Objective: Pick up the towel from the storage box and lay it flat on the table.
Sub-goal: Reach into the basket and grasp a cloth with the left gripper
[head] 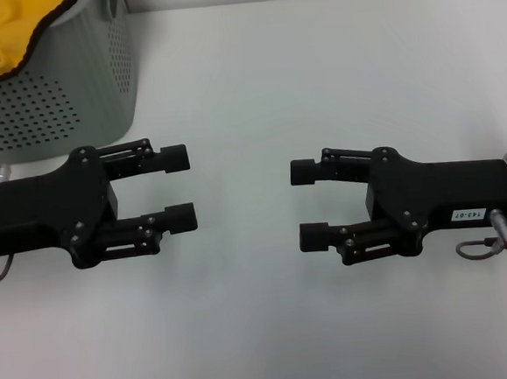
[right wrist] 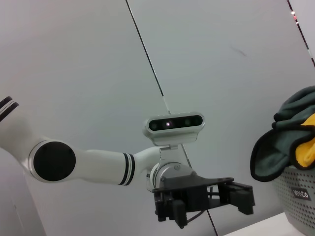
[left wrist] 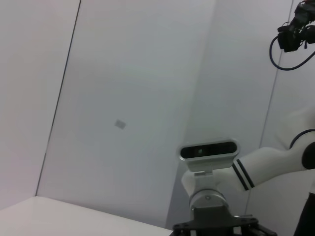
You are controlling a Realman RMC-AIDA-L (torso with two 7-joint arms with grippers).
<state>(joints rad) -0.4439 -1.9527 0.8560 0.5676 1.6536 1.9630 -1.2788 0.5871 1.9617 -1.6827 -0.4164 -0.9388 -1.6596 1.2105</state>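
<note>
The towel (head: 0, 42), bright yellow with a dark edge, lies bunched in the light grey perforated storage box (head: 79, 93) at the far left of the white table (head: 245, 76). In the right wrist view the towel (right wrist: 288, 140) shows its dark green-grey face folded over the storage box (right wrist: 295, 199) rim. My left gripper (head: 181, 187) hovers open and empty over the table, in front of the box. My right gripper (head: 307, 204) faces it from the right, also open and empty.
The two grippers point at each other with a gap of bare table between them. The left wrist view shows the right arm's wrist camera (left wrist: 208, 150) and a wall behind it.
</note>
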